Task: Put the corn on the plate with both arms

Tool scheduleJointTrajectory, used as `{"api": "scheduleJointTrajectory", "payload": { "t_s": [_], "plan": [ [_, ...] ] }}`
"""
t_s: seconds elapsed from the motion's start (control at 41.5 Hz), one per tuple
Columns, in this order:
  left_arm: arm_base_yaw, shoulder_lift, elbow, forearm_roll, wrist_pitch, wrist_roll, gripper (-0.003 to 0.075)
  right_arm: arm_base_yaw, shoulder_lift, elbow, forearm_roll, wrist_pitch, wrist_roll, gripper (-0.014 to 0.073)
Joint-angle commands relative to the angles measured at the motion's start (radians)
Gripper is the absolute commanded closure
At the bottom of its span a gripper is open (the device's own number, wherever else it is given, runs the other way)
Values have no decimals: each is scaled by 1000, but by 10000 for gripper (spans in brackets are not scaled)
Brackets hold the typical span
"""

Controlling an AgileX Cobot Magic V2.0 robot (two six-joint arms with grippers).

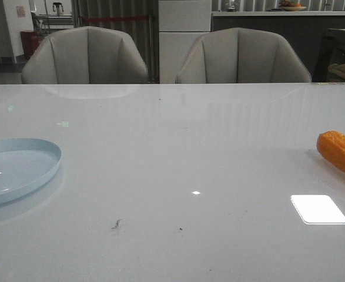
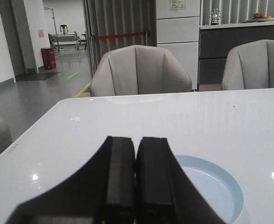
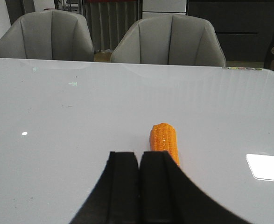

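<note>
You are at the start: both the left gripper [image 2: 136, 186] and right gripper [image 3: 140, 186] are closed and empty, so open the right one over the corn [image 3: 165, 141], which lies far from the plate [image 1: 19, 167].

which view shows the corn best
The right wrist view: the corn lies on the table there with its far end and kernel rows clear, only its lower part hidden behind the shut right end effector. The front view cuts it off at the right edge. The left wrist view misses it.
</note>
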Motion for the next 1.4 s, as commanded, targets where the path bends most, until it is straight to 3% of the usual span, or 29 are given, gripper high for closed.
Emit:
{"api": "scheduleJointTrajectory", "payload": {
  "t_s": [0.0, 0.796, 0.989, 1.182, 1.375],
  "plan": [
    [1, -16, 37, -7, -86, -12, 624, 3, -22, -21, 1, -92, -7, 528],
    [1, -16, 37, -42, -90, -12, 624, 3, -22, -21, 0, -99, -7, 528],
    [1, -16, 20, -42, -298, -12, 624, 3, -22, -31, 6, -218, 9, 528],
    [1, -14, -102, -40, -294, -12, 624, 3, -16, -182, 8, -252, 11, 528],
    [1, 57, -286, 51, -201, -12, 624, 3, 109, -435, 8, -81, 11, 528]
  ]
}}
